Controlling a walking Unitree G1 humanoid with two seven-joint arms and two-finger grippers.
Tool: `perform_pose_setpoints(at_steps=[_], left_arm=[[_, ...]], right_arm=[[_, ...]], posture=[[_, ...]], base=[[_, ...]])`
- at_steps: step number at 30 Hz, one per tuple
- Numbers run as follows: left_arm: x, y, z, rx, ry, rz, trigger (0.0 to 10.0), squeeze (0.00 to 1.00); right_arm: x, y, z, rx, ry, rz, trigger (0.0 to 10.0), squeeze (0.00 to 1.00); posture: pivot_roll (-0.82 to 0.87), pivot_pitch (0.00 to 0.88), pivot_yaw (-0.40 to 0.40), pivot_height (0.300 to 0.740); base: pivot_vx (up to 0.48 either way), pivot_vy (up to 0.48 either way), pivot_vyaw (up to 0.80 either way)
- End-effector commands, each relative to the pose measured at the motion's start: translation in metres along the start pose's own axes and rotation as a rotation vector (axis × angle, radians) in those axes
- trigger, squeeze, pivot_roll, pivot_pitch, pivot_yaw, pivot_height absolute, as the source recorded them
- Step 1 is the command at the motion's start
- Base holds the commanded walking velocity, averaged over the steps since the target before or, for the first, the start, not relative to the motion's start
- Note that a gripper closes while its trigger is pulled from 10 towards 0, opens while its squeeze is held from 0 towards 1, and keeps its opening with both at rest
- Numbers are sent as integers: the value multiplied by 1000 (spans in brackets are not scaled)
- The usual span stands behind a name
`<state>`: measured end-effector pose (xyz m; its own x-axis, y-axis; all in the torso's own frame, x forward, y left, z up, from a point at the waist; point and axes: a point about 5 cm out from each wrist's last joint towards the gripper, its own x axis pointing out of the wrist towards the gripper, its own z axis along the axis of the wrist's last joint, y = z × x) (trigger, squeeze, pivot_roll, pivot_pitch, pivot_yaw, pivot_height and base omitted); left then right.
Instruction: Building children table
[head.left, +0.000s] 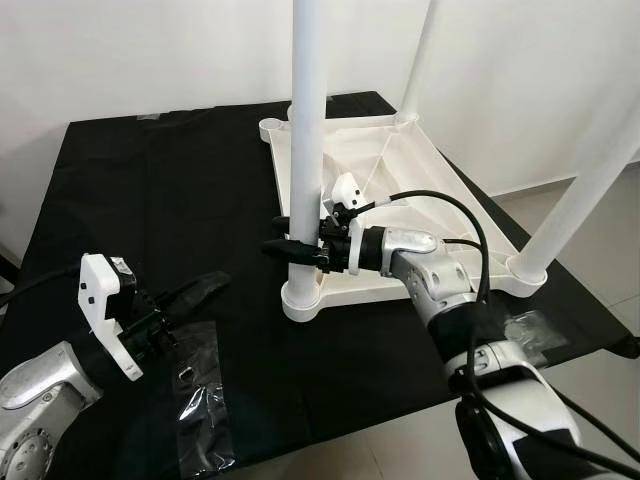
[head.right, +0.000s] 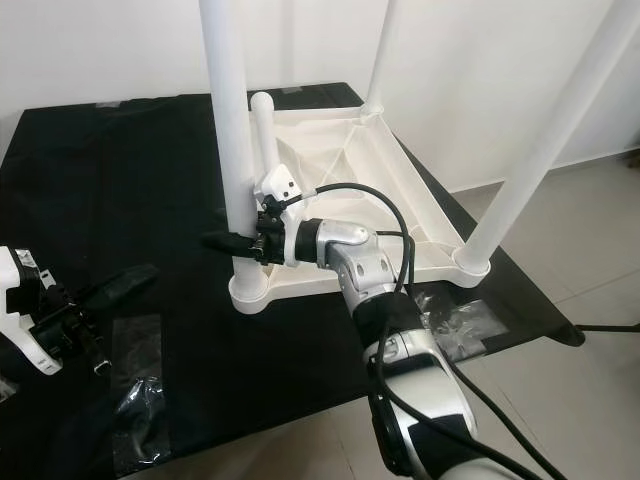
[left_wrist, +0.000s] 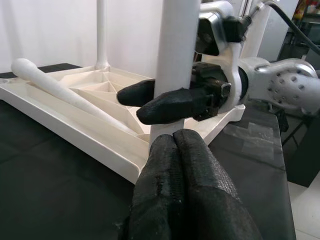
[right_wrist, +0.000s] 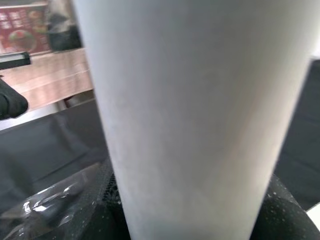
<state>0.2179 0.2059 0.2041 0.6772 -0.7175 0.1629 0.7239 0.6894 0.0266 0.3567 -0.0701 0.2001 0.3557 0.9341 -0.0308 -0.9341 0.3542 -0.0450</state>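
Head eyes look down on one table top (head.left: 400, 170) — wrist cameras sit close to its leg (right_wrist: 190, 115).

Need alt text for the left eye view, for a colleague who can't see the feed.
The right end effector is shut on the near-left upright white leg of an upside-down white children's table lying on a black cloth. Two more legs stand in other corners. The left end effector hangs well above the cloth beside clear plastic bags.
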Motion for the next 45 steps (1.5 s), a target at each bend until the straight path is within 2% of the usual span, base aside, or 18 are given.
perform_pose_setpoints(at_steps=[1, 4, 5, 6, 7, 12, 20, 21, 24, 25, 31, 32, 35, 36, 37, 42, 43, 45], left_arm=[[0, -2, -1, -3, 2, -5, 10000, 0], [0, -2, -1, -3, 2, -6, 10000, 0], [-1, -1, -1, -2, 2, -6, 10000, 0], [-1, -1, -1, -1, 2, -5, 10000, 0], [-1, 0, -1, -1, 1, -4, 10000, 0], [0, 2, -2, 3, 5, -6, 10000, 0], [0, 2, -2, 5, 1, -2, 10000, 0], [0, 3, -2, 6, 2, 0, 10000, 0], [0, 3, -2, 6, 2, -1, 10000, 0], [0, 3, -2, 6, 3, -3, 10000, 0], [1, 4, -3, 6, 4, -3, 10000, 0], [1, 4, -3, 6, 3, -2, 10000, 0], [2, 4, -3, 6, 3, -2, 10000, 0], [2, 4, -3, 6, 2, -2, 10000, 0], [2, 4, -3, 6, 2, -2, 10000, 0], [2, 3, -3, 4, 1, -3, 10000, 0], [2, 2, -3, 4, 2, -3, 10000, 0], [2, 2, -3, 4, 2, -3, 10000, 0]], right_arm=[[-10, -1, -14, 50, 31, -80, 0, 0], [-11, 7, -24, 69, 62, -170, 0, 0], [-7, 12, -32, 106, 83, -309, 0, 0], [-6, 18, -42, 139, 94, -602, 0, 0], [-1, 40, -52, 179, 103, -686, 0, 0], [21, 79, -66, 203, 129, -607, 0, 0], [23, 75, -58, 156, 137, -602, 0, 0], [25, 81, -54, 168, 141, -603, 10000, 0], [27, 83, -51, 168, 135, -593, 10000, 0], [27, 80, -42, 168, 101, -564, 10000, 1000], [27, 68, -18, 152, -7, -445, 10000, 1000], [24, 62, -8, 133, -33, -296, 10000, 1000], [22, 58, -2, 119, -44, -214, 10000, 1000], [21, 58, 0, 118, -40, -169, 10000, 882], [20, 60, 1, 103, -33, -109, 10000, 31], [10, 31, 11, -37, 18, 29, 10000, 0], [11, 24, 11, -38, 26, 32, 2039, 0], [11, 17, 12, -31, 33, 42, 2039, 0]], posture=[[57, 108, -54, 740], [50, 107, -58, 740], [47, 106, -63, 740], [38, 106, -62, 740], [32, 105, -56, 740], [36, 92, -46, 740], [41, 92, -55, 740], [43, 92, -47, 740], [43, 92, -47, 740], [50, 90, -42, 740], [60, 88, -46, 740], [61, 88, -50, 740], [61, 88, -50, 740], [61, 88, -50, 740], [57, 88, -48, 740], [66, 89, -49, 740], [73, 89, -52, 740], [73, 89, -52, 740]], base=[[0, 0, 0], [0, 0, 0], [0, 0, 0], [0, 0, 0], [0, 0, 0], [0, 0, 0], [0, 0, 0], [0, 0, 0], [0, 0, 0], [0, 0, 0], [0, 0, 0], [0, 0, 0], [0, 0, 0], [0, 0, 0], [0, 0, 0], [0, 0, 0], [0, 0, 0], [0, 0, 0]])
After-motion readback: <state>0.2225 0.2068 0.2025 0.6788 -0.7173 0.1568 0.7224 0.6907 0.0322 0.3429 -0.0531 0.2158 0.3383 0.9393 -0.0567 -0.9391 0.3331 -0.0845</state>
